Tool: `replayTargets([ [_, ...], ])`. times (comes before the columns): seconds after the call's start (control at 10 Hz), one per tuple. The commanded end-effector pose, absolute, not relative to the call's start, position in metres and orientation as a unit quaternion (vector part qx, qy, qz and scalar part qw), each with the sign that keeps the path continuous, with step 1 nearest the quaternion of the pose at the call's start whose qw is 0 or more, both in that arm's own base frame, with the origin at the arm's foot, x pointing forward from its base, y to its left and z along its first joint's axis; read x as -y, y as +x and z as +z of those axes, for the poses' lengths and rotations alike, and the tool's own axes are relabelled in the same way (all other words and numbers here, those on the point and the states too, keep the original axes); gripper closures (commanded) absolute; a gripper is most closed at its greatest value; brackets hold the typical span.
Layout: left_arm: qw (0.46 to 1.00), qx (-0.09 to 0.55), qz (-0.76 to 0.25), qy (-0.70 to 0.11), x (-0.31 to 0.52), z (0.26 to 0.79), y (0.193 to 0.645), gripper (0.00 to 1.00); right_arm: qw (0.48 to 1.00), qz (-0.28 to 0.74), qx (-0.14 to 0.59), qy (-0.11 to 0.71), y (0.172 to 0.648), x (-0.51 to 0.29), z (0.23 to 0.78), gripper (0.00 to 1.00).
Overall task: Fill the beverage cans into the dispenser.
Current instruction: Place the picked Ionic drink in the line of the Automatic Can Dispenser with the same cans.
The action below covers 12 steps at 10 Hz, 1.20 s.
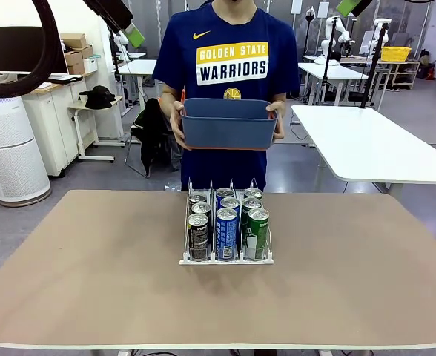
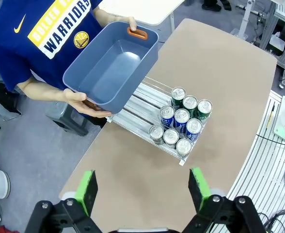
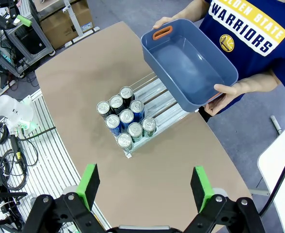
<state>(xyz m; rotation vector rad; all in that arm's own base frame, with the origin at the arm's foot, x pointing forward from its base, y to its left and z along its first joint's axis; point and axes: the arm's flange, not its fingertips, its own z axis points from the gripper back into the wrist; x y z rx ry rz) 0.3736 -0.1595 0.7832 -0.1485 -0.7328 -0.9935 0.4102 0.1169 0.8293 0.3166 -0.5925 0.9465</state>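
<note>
The clear dispenser (image 1: 225,259) stands at the table's middle, its three lanes holding several beverage cans (image 1: 227,222): black on the left, blue in the middle, green on the right. From above, the cans (image 2: 181,121) (image 3: 125,121) crowd the near end of the dispenser (image 2: 137,109) (image 3: 157,94), and the far lane ends are bare. My left gripper (image 2: 142,189) hangs high over the table, open and holding nothing. High above the other side, my right gripper (image 3: 145,183) is also open with nothing in it.
A person at the far edge holds an empty blue-grey tub (image 1: 228,124) (image 2: 111,68) (image 3: 188,60) in both hands, above and behind the dispenser. The brown table (image 1: 92,282) is bare on both sides. A white table (image 1: 374,144) stands behind at the right.
</note>
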Motion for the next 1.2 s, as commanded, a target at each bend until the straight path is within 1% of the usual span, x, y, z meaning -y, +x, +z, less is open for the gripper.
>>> replayTargets([
  [0.0,0.814,0.342,-0.464,-0.07,0.1576,0.7825,0.3745,0.0,0.837,0.447,0.279,0.15,0.4072,-0.1163,0.8284,0.0],
  [1.1,0.814,0.342,-0.464,-0.07,0.1576,0.7825,0.3745,0.0,0.837,0.447,0.279,0.15,0.4072,-0.1163,0.8284,0.0],
])
